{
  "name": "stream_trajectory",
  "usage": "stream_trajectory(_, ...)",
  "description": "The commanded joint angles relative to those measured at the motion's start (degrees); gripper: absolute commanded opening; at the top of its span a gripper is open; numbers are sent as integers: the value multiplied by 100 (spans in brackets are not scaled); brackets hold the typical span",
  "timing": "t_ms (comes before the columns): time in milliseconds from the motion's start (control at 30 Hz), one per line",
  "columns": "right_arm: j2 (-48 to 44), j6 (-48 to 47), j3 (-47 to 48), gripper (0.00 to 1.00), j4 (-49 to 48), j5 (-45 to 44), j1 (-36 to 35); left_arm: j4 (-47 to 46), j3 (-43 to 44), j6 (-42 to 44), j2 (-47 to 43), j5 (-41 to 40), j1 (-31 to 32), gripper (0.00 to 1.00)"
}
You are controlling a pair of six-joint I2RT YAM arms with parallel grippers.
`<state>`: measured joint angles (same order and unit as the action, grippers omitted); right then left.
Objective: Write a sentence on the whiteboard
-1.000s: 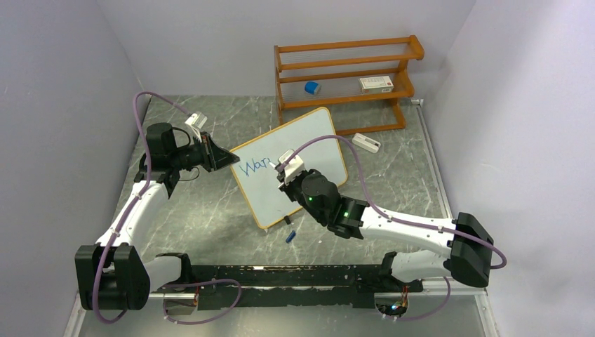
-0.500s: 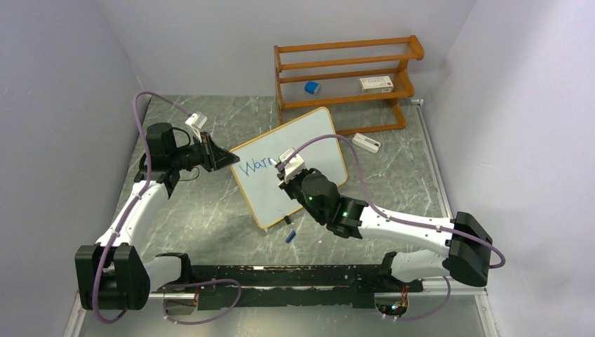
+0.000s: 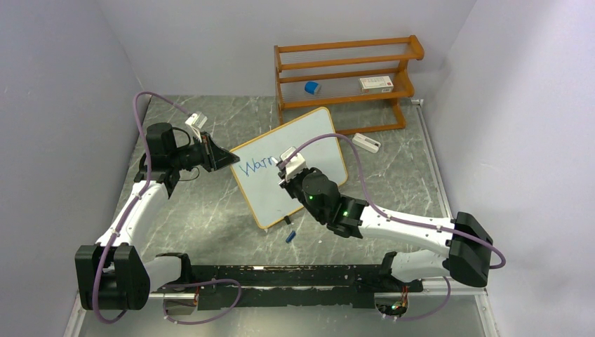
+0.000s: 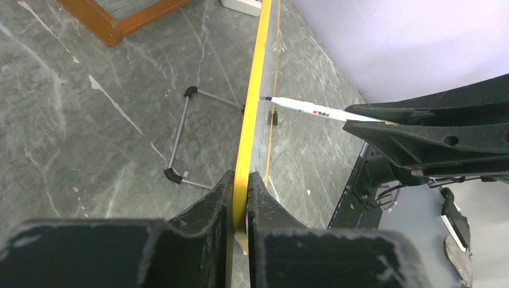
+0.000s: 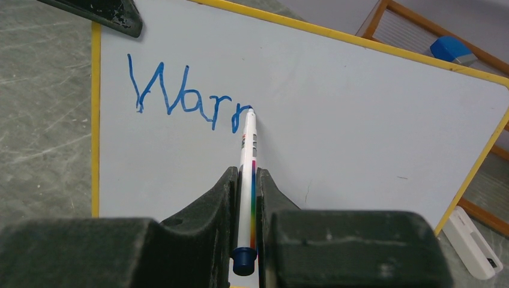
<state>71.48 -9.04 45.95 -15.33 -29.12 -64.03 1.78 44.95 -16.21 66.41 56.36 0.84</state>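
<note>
The whiteboard point(image 3: 309, 151) stands tilted on the table, white with a thin orange-yellow frame point(image 4: 252, 108). My left gripper point(image 4: 240, 180) is shut on the frame's left edge point(image 3: 231, 158). My right gripper point(image 5: 247, 180) is shut on a white marker point(image 5: 247, 156) with a blue end cap. The marker tip touches the board point(image 5: 360, 120) at the end of the blue writing point(image 5: 186, 96), which reads "Warr" with a part-made letter. In the top view the writing point(image 3: 255, 166) sits at the board's upper left, beside my right gripper point(image 3: 284, 174).
An orange wooden shelf rack point(image 3: 344, 77) stands behind the board, holding a blue eraser point(image 3: 311, 88) and a white box point(image 3: 376, 83). A white object point(image 3: 366, 142) lies on the table right of the board. A small blue cap point(image 3: 289, 236) lies near the board's front foot.
The blue writing has grown to the right by another stroke. My right gripper and marker have shifted slightly right along the line. The left arm has not moved.
</note>
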Motion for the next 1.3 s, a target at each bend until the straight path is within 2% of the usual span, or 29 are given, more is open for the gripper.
stream_trajectory(0, -71, 123, 54, 0, 337, 18, 61, 249, 3, 277, 58, -301, -75, 5)
stream_trajectory(667, -206, 326, 27, 0, 745, 173, 54, 242, 5, 275, 70, -306, -75, 5)
stream_trajectory(1267, -140, 200, -34, 0, 218, 57, 51, 238, -4, 273, 80, -291, -75, 5)
